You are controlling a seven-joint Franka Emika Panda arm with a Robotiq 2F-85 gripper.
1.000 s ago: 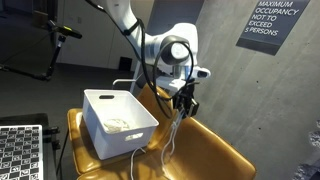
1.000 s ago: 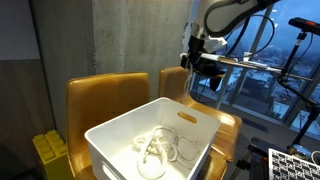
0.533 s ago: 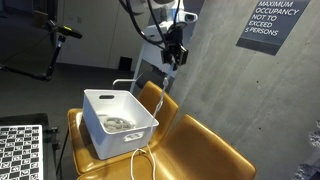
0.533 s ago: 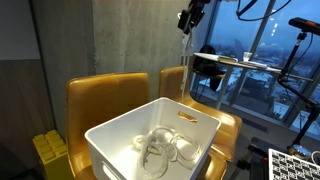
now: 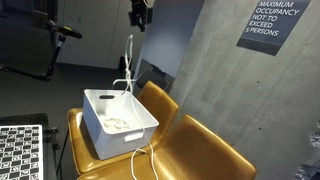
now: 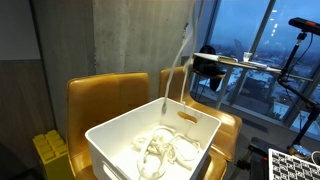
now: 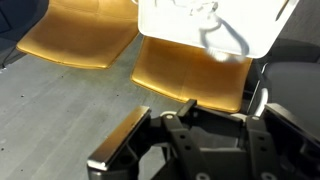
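The end effector hangs high above the white bin. It is closed above what appears to be a white cord. The cord's lower end drops into the bin, which rests on mustard chairs.

An office-building lounge: dark "maximum occupancy" wall sign, bare grey concrete wall, mustard-yellow cushioned seats, tall glass windows.
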